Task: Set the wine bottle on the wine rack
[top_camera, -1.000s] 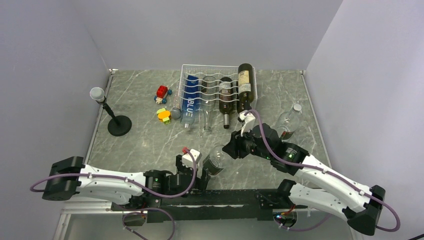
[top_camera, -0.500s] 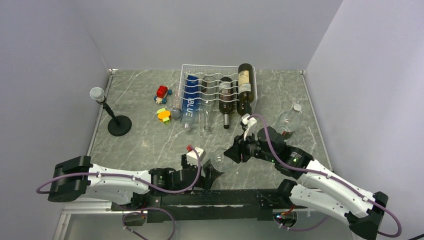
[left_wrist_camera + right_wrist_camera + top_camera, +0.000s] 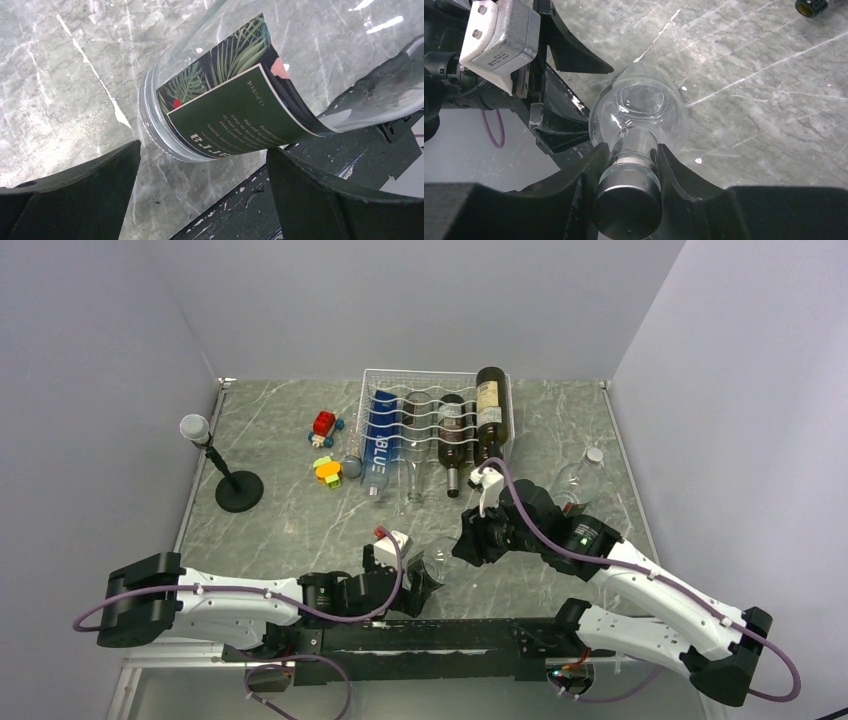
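The right gripper's (image 3: 629,156) jaws are clamped on the neck of the wine bottle (image 3: 639,107), just beneath its black cap (image 3: 626,210). The left gripper's (image 3: 202,150) jaws stand apart on either side of the bottle's labelled base, and we cannot tell whether they touch it.

A second ago the right gripper already held the neck while the bottle sat at the left arm's jaws. Since then it has shifted only a little. We judge the hand-over nearly done, with the carry to the rack yet to come.

Only the right wrist view shows the grip on the neck. Only the left wrist view shows the palm-leaf label (image 3: 235,107). Only the top view places things. There the bottle is at 6 o'clock on the table (image 3: 300,510), and the rack is at 12 o'clock, already holding two dark bottles (image 3: 452,430) and a blue one (image 3: 382,440).
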